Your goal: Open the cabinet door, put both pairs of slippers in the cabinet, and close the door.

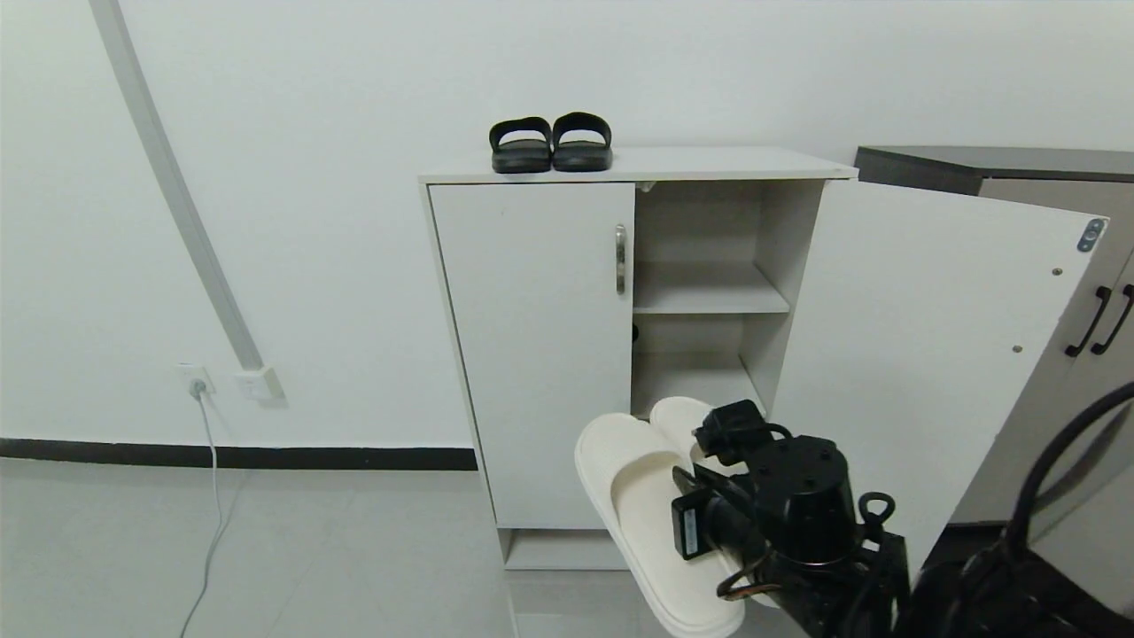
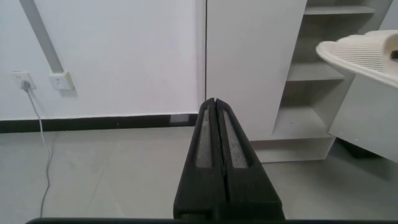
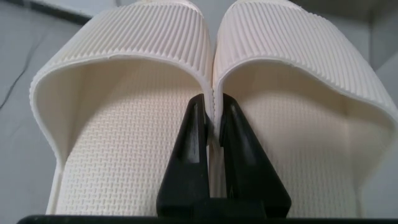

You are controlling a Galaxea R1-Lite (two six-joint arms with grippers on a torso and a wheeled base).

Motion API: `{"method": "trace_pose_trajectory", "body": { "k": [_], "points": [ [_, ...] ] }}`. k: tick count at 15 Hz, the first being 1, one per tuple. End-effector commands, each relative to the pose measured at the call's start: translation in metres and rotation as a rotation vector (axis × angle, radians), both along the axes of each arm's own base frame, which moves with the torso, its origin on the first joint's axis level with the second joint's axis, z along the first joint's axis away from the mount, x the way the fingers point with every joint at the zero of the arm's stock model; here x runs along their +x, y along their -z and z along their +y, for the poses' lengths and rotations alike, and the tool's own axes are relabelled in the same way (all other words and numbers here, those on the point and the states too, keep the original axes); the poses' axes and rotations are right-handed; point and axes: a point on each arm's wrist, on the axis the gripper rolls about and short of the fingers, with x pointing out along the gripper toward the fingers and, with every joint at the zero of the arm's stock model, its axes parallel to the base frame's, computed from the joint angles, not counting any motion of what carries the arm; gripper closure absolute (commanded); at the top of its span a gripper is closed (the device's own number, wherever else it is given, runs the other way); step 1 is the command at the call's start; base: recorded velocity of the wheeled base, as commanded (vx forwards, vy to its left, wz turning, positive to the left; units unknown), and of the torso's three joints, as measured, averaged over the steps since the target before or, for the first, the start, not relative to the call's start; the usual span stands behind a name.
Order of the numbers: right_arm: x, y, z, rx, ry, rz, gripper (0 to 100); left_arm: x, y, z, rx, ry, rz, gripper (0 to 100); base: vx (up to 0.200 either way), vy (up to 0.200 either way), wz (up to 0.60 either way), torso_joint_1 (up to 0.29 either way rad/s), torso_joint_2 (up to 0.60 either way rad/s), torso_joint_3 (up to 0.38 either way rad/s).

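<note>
Head and left wrist views both face the open cabinet [image 1: 532,354].

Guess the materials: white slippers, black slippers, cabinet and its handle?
white slippers: likely moulded foam or soft rubber, matte; ribbed strap and pebbled footbed look cast in one piece.
black slippers: probably similar moulded rubber or foam, matte; too far to be sure.
cabinet: looks like white laminated board, smooth, flat panels.
handle: metal by its sheen.

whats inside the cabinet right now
The open right side of the cabinet shows bare shelves. The left side is covered by its shut door, and the white slippers held in the right tool hide the bottom.
</note>
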Motion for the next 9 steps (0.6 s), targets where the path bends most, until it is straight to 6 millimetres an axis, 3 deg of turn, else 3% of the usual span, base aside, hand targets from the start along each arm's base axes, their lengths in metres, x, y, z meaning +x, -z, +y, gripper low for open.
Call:
{"method": "trace_pose_trajectory", "body": {
  "k": [1, 4, 9],
  "points": [
    [0.021, 0.024, 0.031, 0.024, 0.114, 0.001, 100, 0.0, 0.0, 0.0, 0.001, 0.0, 0.003, 100, 0.0, 0.0, 0.0, 0.0, 0.0, 0.0],
    [0.034, 0.026, 0.033, 0.04, 0.225, -0.021, 100, 0.0, 0.0, 0.0, 0.0, -0.002, 0.003, 100, 0.0, 0.0, 0.0, 0.0, 0.0, 0.0],
    [0.042, 0.022, 0.033, 0.051, 0.264, -0.043, 100, 0.0, 0.0, 0.0, -0.002, -0.002, 0.003, 100, 0.0, -0.2, 0.0, 0.002, 0.0, 0.003]
  ]
}}
